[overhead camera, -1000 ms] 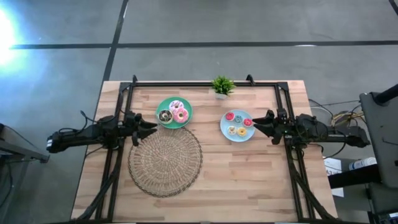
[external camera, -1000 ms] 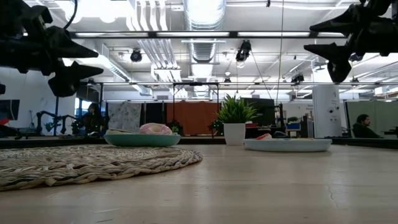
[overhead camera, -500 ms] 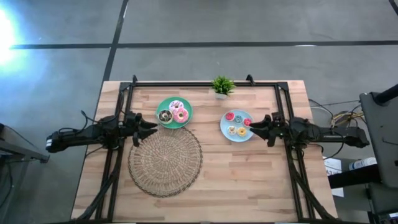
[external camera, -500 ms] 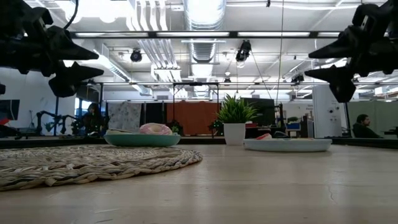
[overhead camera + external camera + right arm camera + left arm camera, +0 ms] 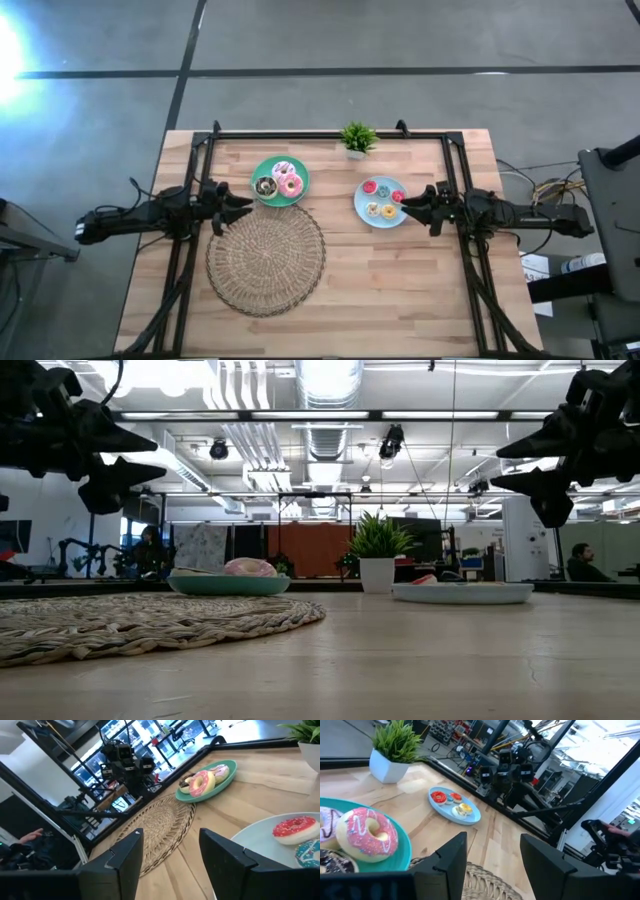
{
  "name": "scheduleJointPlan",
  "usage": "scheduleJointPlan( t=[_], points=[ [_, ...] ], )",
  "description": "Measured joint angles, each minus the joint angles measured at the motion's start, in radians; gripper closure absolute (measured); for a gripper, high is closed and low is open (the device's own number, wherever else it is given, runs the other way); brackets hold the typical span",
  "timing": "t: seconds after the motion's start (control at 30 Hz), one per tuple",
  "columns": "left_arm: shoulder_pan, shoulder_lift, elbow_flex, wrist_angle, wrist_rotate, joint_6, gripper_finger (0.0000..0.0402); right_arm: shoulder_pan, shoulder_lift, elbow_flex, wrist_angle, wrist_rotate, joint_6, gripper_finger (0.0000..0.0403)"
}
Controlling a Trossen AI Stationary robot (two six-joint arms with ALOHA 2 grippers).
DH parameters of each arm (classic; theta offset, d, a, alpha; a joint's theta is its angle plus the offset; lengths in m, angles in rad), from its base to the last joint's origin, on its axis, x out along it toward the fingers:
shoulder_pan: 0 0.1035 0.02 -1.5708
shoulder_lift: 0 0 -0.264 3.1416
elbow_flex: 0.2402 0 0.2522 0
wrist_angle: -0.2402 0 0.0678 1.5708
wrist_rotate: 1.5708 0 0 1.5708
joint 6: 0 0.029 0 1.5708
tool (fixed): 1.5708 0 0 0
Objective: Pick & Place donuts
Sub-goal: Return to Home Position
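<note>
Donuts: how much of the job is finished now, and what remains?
Done: the big donuts lie in the green plate, the small donuts in the blue plate. In hand: nothing; left gripper and right gripper hang open, empty. Left: no loose donut shows.

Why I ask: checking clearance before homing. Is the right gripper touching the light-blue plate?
Apart. The low view shows the right gripper hanging well above the light-blue plate, with clear air between them.

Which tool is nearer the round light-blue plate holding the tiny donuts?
Right. The right tool hangs at the edge of the round light-blue plate; the left tool is far off, beside the round green plate.
</note>
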Motion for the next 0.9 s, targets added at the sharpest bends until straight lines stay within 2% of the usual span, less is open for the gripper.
scheduleJointPlan(
  t=[0.33, 0.57, 0.9],
  points=[
    [-0.043, -0.001, -0.014, 0.072, 0.000, 0.000, 0.0243, 0.000, -0.109, -0.003, -0.006, 0.000, 0.000, 0.0218],
    [-0.105, -0.001, -0.042, 0.124, 0.005, 0.000, 0.0243, 0.004, -0.111, -0.003, -0.006, 0.000, 0.000, 0.0219],
    [-0.104, -0.001, -0.044, 0.135, 0.003, 0.000, 0.0243, 0.025, -0.111, -0.003, -0.005, -0.001, 0.000, 0.0219]
  ],
)
